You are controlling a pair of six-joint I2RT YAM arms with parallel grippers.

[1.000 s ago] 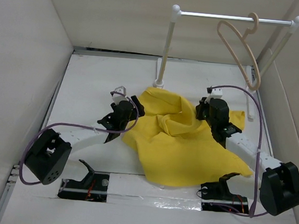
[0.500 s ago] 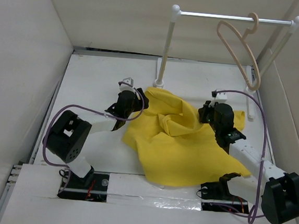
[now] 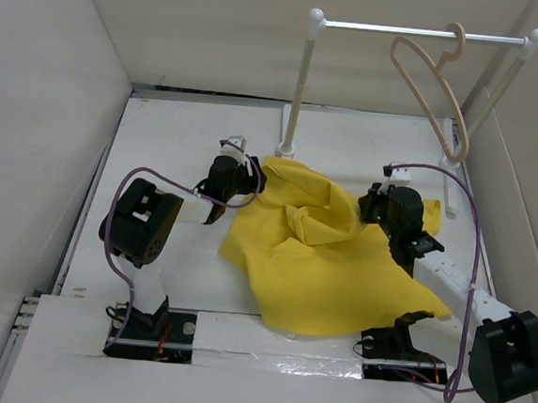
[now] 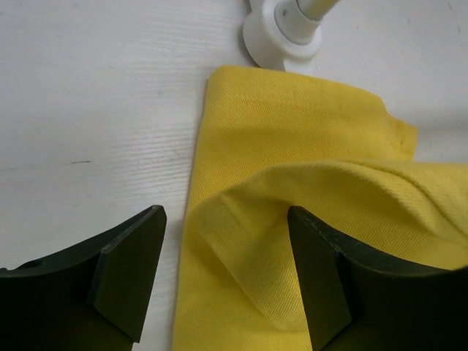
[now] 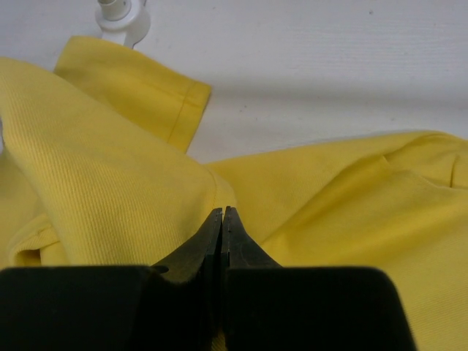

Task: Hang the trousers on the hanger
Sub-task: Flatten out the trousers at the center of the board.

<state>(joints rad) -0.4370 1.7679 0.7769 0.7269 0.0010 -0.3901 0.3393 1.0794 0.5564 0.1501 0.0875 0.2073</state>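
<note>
The trousers [image 3: 326,254] are lying crumpled between both arms, their long axis running from far left to near right. The left gripper [image 4: 227,248] is gaping wide and empty, straddling the cloth's left edge. The right gripper [image 5: 221,219] is pressing fully closed against a central fold, and any pinch is unconfirmable. The hanger [image 3: 434,89] is hanging on the rail [image 3: 397,29], nearer the right arm.

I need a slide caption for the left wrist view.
Open left gripper over a fold of the trousers near the rail foot.
</note>
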